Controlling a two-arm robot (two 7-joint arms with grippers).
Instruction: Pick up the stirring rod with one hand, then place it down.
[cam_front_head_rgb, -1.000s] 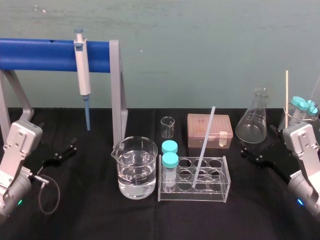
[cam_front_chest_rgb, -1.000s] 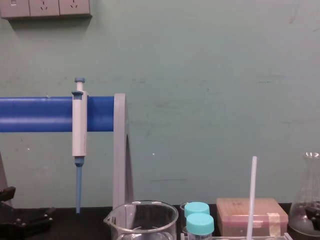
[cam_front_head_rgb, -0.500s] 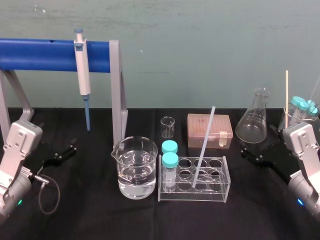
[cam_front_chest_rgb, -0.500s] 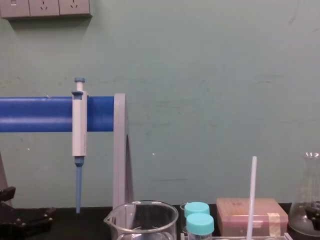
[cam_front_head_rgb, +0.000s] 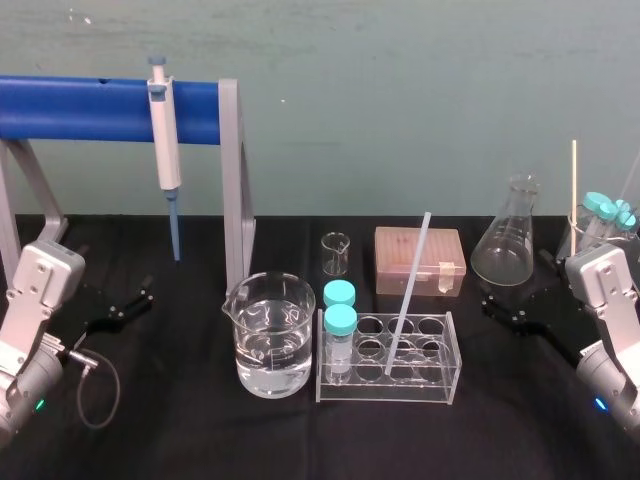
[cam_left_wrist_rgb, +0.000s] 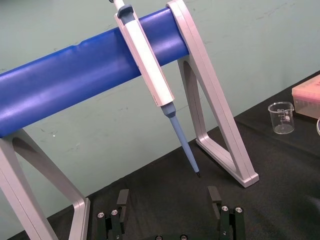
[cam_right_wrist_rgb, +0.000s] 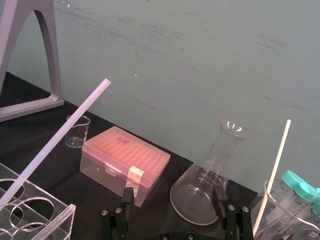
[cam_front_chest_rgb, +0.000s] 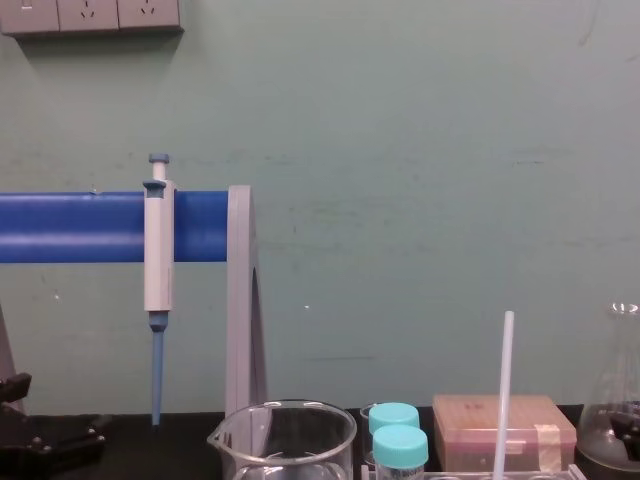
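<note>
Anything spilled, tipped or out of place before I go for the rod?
Nothing spilled or tipped. The stirring rod leans at a slant in the clear rack, the only thing askew. The left gripper and right gripper sit open at the table's sides.

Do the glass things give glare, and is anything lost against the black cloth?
Head view: highlights on the water-filled glass beaker; the black left gripper and right gripper merge with the black cloth. Right wrist view: the thin white translucent stirring rod stands out.
</note>
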